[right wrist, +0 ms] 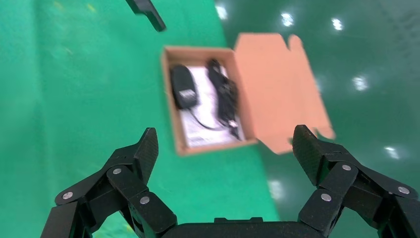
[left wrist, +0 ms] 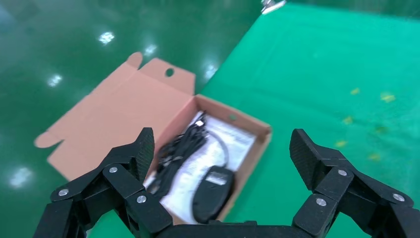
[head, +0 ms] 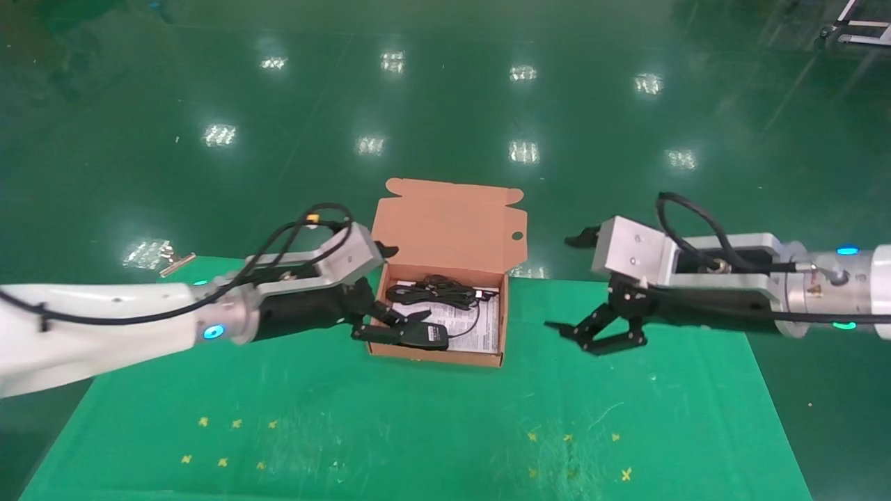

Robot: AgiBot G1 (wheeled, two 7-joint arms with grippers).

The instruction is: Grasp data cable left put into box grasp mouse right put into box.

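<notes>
Closest in are the two black pincers themselves, each seen from its own wrist with its fingers spread wide apart and nothing between them. The left gripper (head: pixel 379 323) hangs at the box's left wall, one finger reaching over the near left corner; from its wrist the left gripper (left wrist: pixel 223 163) looks at a slant into the open carton just ahead of its fingertips. The right gripper (head: pixel 592 334) hovers above the green mat (head: pixel 431 424), well apart from the box and on its right side, fingers likewise splayed and empty; its wrist view shows the right gripper (right wrist: pixel 225 158) with the carton lying farther off ahead. The box (head: pixel 445 229) sits between the two pincers at the far edge of the mat, flap lid thrown back. Inside it, the mouse (head: pixel 418 335) rests at the near left corner, right by the left pincer, its cord curling over the white sheet. The data cable (head: pixel 435 291) lies bundled along the back of the box, beyond the mouse.
</notes>
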